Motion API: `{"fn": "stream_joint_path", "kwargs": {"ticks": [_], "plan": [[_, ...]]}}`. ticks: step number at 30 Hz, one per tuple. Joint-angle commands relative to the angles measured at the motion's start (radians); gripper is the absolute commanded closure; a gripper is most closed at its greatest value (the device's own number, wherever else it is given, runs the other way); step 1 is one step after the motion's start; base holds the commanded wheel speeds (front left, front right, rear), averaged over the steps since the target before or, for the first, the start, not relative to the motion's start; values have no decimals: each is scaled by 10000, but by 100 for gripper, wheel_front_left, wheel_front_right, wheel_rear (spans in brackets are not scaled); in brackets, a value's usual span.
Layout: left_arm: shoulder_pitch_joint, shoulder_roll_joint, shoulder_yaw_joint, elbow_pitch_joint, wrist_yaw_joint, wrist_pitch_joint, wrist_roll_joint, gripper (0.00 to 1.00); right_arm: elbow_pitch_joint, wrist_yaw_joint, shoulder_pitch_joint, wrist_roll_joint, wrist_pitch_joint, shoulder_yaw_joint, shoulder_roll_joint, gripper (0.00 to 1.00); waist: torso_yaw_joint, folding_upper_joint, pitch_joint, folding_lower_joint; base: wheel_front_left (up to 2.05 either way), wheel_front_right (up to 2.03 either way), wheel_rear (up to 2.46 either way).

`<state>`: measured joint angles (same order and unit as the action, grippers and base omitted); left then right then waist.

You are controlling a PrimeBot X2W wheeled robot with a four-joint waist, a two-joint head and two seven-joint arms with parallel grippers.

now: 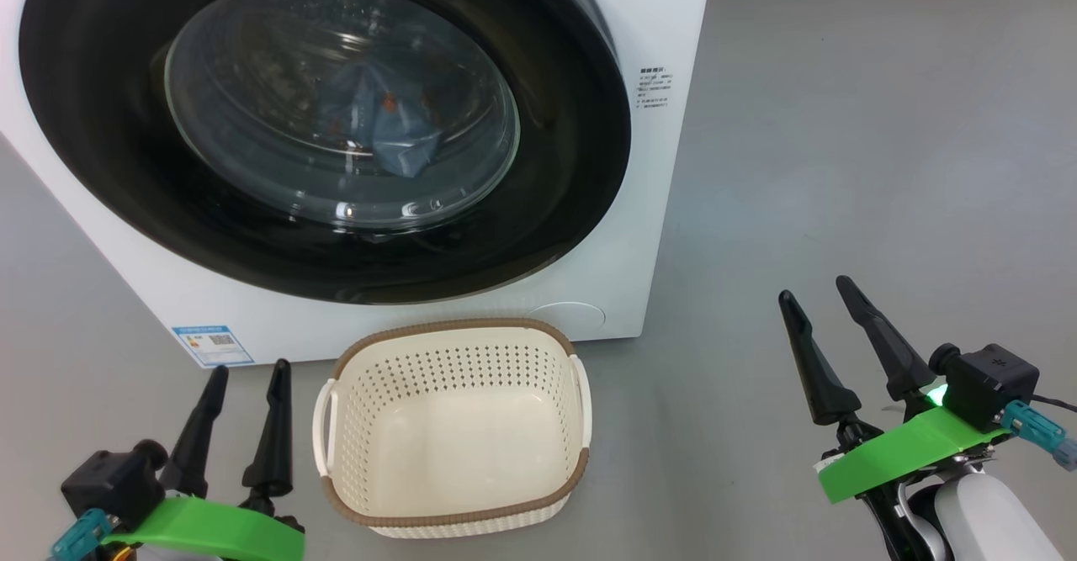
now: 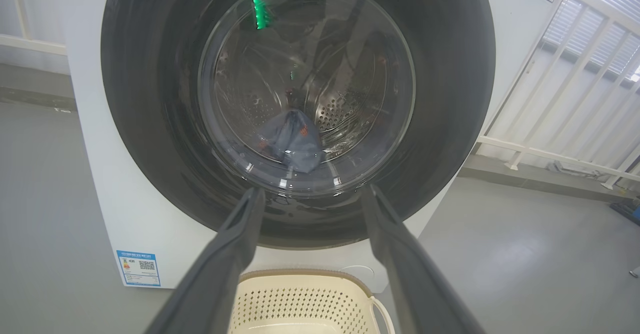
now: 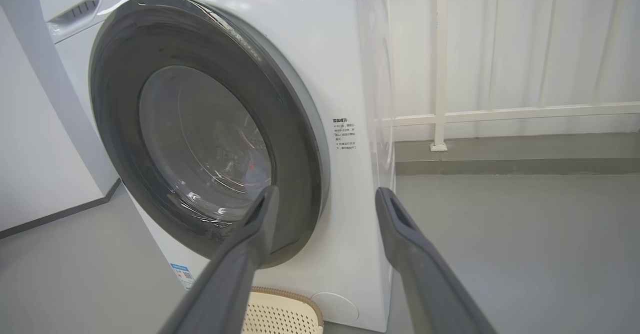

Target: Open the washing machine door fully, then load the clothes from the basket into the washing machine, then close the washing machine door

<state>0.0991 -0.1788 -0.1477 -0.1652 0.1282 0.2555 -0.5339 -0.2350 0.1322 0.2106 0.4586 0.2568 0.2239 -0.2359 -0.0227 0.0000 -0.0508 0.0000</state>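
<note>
The washing machine door [image 1: 118, 166] sits shut on the washing machine [image 1: 665, 23], and the clothes [image 1: 383, 119] (I make out only blue cloth with orange specks) lie in the drum behind its glass. The basket [image 1: 454, 325] stands on the floor [image 1: 841, 166] just in front, bare bottom showing. Left jaws and right jaws hover to either side of it, both spread wide, holding nothing.

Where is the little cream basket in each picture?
Head view: the basket sits bottom middle, empty, before the washing machine.
Left wrist view: basket at the bottom edge, middle.
Right wrist view: basket corner at the bottom edge, left of middle.
Shared landmark: the blue label low on the washing machine.
</note>
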Motion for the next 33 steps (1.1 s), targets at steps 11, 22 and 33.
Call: {"fn": "stream_joint_path", "kwargs": {"ticks": [11, 22, 33], "plan": [[144, -303, 355, 257, 25, 63, -11, 0, 148, -15, -15, -22, 49, 174, -8, 0, 12, 0, 20, 0, 0, 0, 0], [175, -295, 385, 319, 25, 63, 37, 0, 193, -15, 5, -57, 49, 124, -4, 0, 42, 0, -66, 0, 0, 0, 0], [-167, 238, -121, -192, -4, -9, 8, 100, -449, 0, -159, 5, -16, 91, 222, 100, 49, 0, -90, 0, 0, 0, 0]]}}
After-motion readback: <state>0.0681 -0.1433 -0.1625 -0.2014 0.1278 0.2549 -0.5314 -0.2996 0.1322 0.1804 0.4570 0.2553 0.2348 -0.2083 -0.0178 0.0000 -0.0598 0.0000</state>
